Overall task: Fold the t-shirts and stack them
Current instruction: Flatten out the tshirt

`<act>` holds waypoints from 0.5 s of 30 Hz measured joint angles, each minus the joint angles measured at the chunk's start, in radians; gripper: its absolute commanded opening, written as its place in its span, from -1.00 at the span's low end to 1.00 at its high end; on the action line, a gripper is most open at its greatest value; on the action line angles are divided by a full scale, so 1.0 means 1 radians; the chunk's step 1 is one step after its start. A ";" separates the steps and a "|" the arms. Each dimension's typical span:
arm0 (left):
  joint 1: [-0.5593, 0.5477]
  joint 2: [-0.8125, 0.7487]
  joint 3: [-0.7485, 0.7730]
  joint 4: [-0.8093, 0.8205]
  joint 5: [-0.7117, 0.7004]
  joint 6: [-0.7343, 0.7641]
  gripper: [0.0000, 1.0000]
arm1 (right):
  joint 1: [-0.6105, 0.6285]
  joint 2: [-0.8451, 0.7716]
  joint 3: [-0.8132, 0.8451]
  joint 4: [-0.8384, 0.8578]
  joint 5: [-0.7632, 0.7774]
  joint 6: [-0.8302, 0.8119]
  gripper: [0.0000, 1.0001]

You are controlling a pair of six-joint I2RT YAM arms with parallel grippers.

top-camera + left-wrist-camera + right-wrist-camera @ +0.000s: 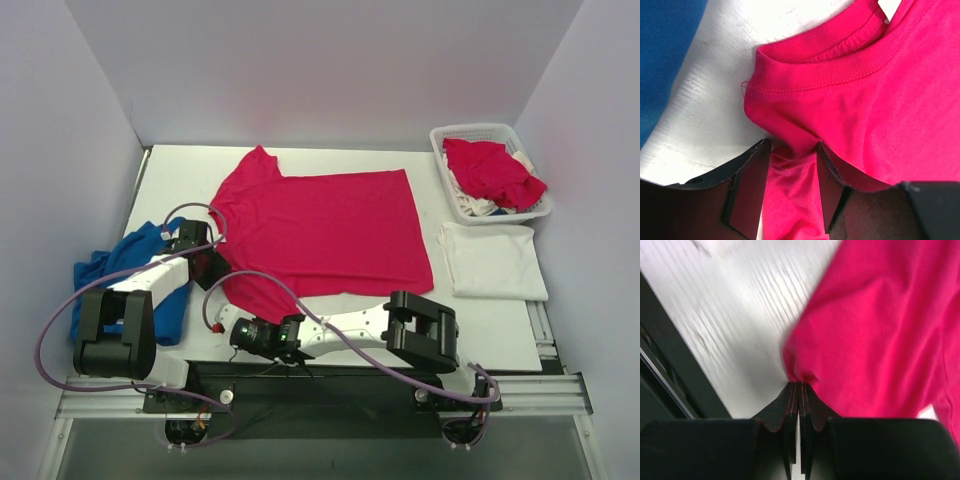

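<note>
Two grippers of mine were on one item, the red t-shirt (330, 230).

Item 1, red t-shirt: bright pinkish-red, plain, short-sleeved. It lay spread flat across the middle of the table (180, 170), with its ribbed collar (840, 65) at the left and its hem to the right. The cloth was mostly smooth and rumpled only at the near left corner.

Handling, as I judged it: light, limp and thin, with no stiffness of its own. It would sag and drag wherever it was not lifted, and a shallow pinch could slip free. The stitched collar, shoulders and hems looked the surest places to take hold.

Item 2, left gripper (792, 170): just near of the collar, its jaws narrowed on a thick tuck of the shirt, with wrinkles running into the gap.

Item 3, right gripper (800, 385): at the shirt's near left edge, its fingers pressed together on a small pinch of red cloth.

Item 4, white t-shirt (492, 260): folded flat at the right of the table, just beside the red one.

Item 5, second red t-shirt (490, 170): crumpled in the basket (470, 130) at the far right, lying on some white cloth.

Item 6, blue cloth (110, 270): bunched at the near left.
</note>
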 measured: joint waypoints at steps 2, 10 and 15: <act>0.003 0.000 0.000 0.001 0.000 0.000 0.05 | 0.001 -0.042 -0.046 -0.013 0.007 0.013 -1.00; 0.016 0.004 0.000 0.006 0.000 0.000 0.05 | 0.023 -0.176 -0.119 -0.023 0.011 0.037 -1.00; 0.018 0.004 0.000 0.008 0.000 0.000 0.05 | 0.035 -0.175 -0.120 -0.016 -0.006 0.037 -0.58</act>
